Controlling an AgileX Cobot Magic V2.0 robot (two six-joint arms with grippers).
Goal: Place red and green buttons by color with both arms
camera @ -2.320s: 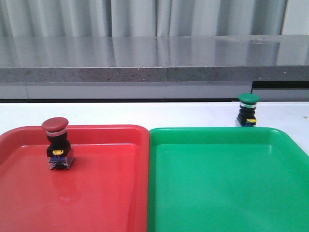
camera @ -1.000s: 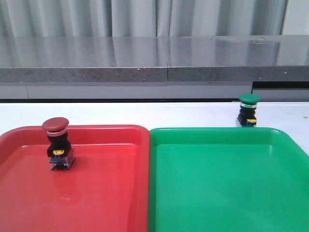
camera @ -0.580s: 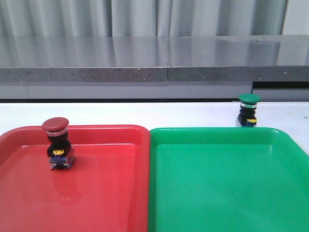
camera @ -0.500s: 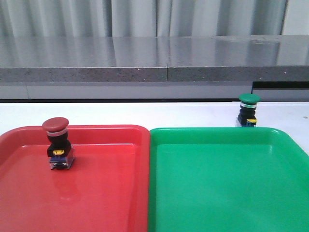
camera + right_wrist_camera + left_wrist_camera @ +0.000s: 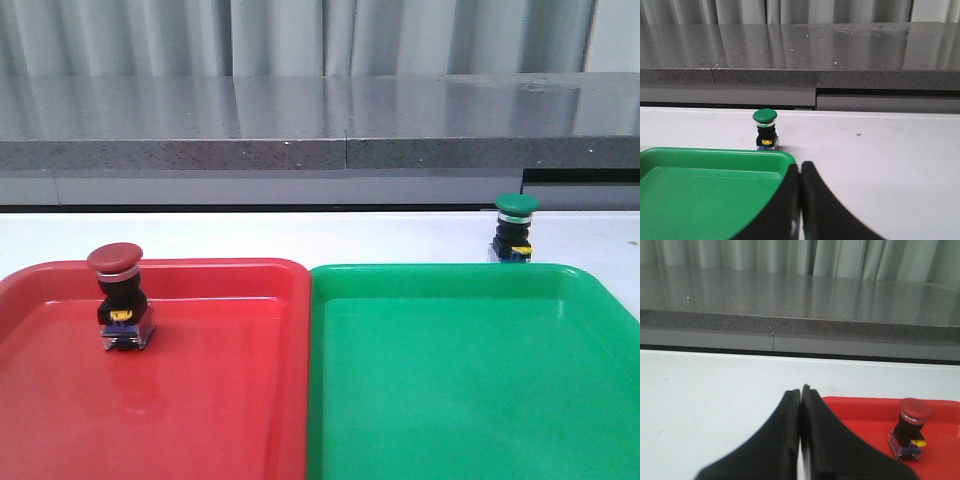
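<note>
Red button (image 5: pixel 120 296) standing upright inside red tray (image 5: pixel 230 400), already with its colour; judged done. Green button (image 5: pixel 765 128) upright on white worktop (image 5: pixel 880 150), just outside far rim of green tray (image 5: pixel 705 195), not yet placed. Right fingers (image 5: pixel 799 172) pressed together, holding nothing; green button lying ahead of their tips and offset toward the tray side, long axis vertical. Left fingers (image 5: pixel 800 395) likewise closed and empty, red button ahead and off to one side. Right arm judged nearer to green button; opening needed before any approach.
</note>
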